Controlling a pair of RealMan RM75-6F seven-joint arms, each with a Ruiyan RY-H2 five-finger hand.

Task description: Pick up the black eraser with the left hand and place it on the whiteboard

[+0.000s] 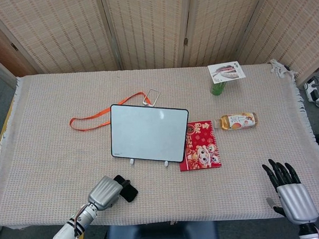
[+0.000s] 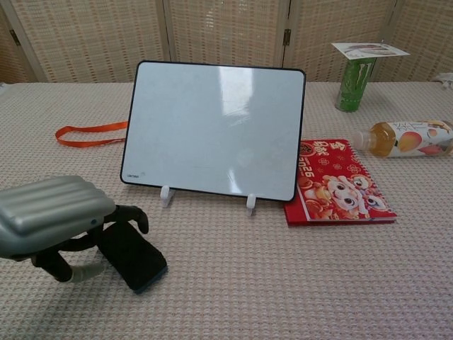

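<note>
The black eraser [image 1: 130, 191] [image 2: 136, 258] lies flat on the tablecloth near the front edge, left of centre. My left hand [image 1: 105, 191] [image 2: 53, 216] is over its left end, with fingers [image 2: 132, 213] arched above the eraser's far edge and the thumb low at its near left side. No firm grip shows, and the hand hides part of the eraser. The whiteboard [image 1: 148, 132] [image 2: 216, 127] stands tilted on two small white feet just behind the eraser. My right hand [image 1: 290, 193] hovers at the front right with fingers spread and nothing in it.
A red booklet [image 1: 201, 145] [image 2: 338, 183] lies right of the whiteboard. A juice bottle [image 1: 237, 121] [image 2: 405, 137] lies on its side beyond it. A green can [image 1: 218, 88] [image 2: 353, 83] with a card on top stands at the back right. An orange lanyard [image 1: 92, 120] [image 2: 88, 133] trails left of the board.
</note>
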